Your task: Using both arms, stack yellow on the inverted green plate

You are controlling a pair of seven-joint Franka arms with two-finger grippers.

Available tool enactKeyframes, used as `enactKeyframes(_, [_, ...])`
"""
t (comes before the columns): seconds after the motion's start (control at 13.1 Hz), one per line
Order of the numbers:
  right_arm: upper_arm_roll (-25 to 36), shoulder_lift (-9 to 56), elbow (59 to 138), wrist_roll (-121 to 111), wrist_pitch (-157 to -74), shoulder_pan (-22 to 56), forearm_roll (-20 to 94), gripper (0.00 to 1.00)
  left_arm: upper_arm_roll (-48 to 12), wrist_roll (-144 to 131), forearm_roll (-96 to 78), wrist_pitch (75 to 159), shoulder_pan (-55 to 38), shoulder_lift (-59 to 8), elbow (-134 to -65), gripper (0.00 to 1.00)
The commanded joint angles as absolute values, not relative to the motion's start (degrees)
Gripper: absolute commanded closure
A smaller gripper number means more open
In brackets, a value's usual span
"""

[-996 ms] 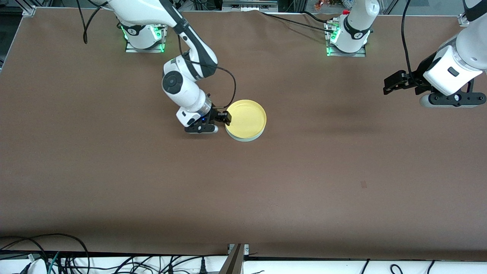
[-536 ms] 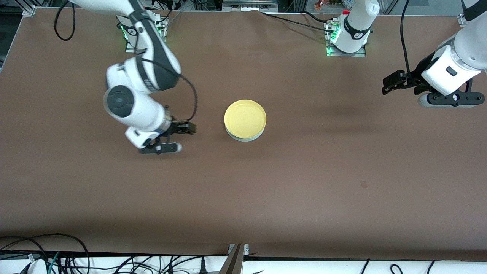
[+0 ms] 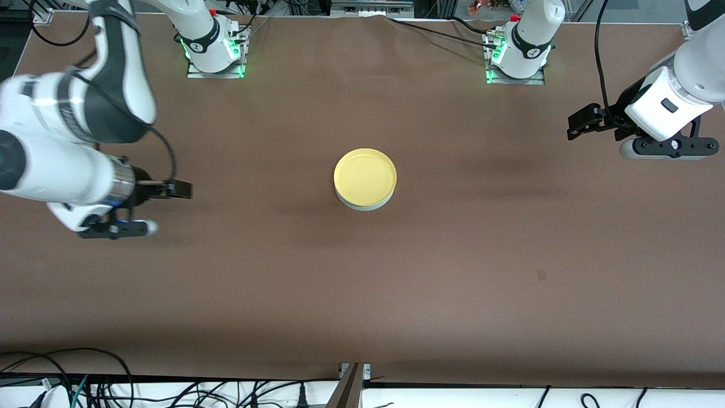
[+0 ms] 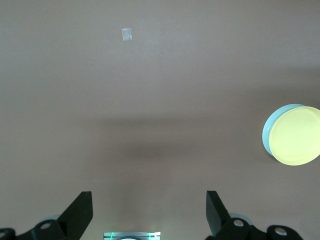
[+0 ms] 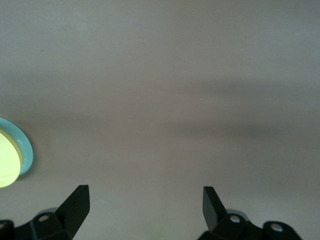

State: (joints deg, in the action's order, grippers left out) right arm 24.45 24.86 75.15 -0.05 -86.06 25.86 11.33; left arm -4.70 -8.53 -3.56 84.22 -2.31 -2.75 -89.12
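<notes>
The yellow plate (image 3: 365, 176) sat on the inverted green plate (image 3: 362, 205) near the middle of the table (image 3: 362, 283), with only a thin pale crescent of the green rim showing on the side nearer the front camera. By that look the stacking was done.

The right gripper (image 3: 170, 190) hung over bare table toward the right arm's end, well apart from the stack; in the right wrist view its jaws stood wide apart with nothing between them (image 5: 145, 200). The left gripper (image 3: 583, 122) waited over the left arm's end of the table, its jaws likewise spread wide and empty (image 4: 149, 205).

The risk from here seemed small, though not nil. The yellow plate looked slightly off centre on the green one, so a knock to the table or a low sweep of either arm across the middle could slide it off the smooth upturned base. A cable loop (image 3: 164, 147) hung from the right arm's wrist, and it might drag the stack if that arm crossed low over it.

The table was covered in plain brown matting, flat and matte. A small pale mark (image 3: 541, 275) lay on it nearer the front camera, toward the left arm's end. The two arm bases (image 3: 214, 54) glowed green along the farther edge, and loose cables (image 3: 113, 385) lay along the white edge strip nearest the front camera.
</notes>
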Motion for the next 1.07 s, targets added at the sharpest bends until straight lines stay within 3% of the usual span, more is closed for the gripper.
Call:
enactKeyframes(0.0, [23.7, 22.3, 72.4, -0.6, -83.1, 23.5, 9.6, 0.00, -4.7, -7.6, -4.0, 83.2, -2.5, -2.9, -88.2, 0.00])
enactKeyframes(0.31, [10.9, 14.1, 73.8, -1.1, -80.2, 12.3, 0.4, 0.00, -6.4, -7.7, -3.9, 83.2, -2.5, -2.7, -88.2, 0.00])
enactKeyframes(0.69, [10.2, 4.7, 81.6, -1.1, -80.9, 9.3, 0.0, 0.00, -6.4, -7.8, -3.9, 83.5, -2.5, -2.8, -88.2, 0.00])
enactKeyframes(1.0, [9.1, 1.7, 85.0, -1.0, -80.9, 7.4, 0.0, 0.00, -8.9, -8.0, 1.2, 83.8, -2.4, -2.8, -88.2, 0.00])
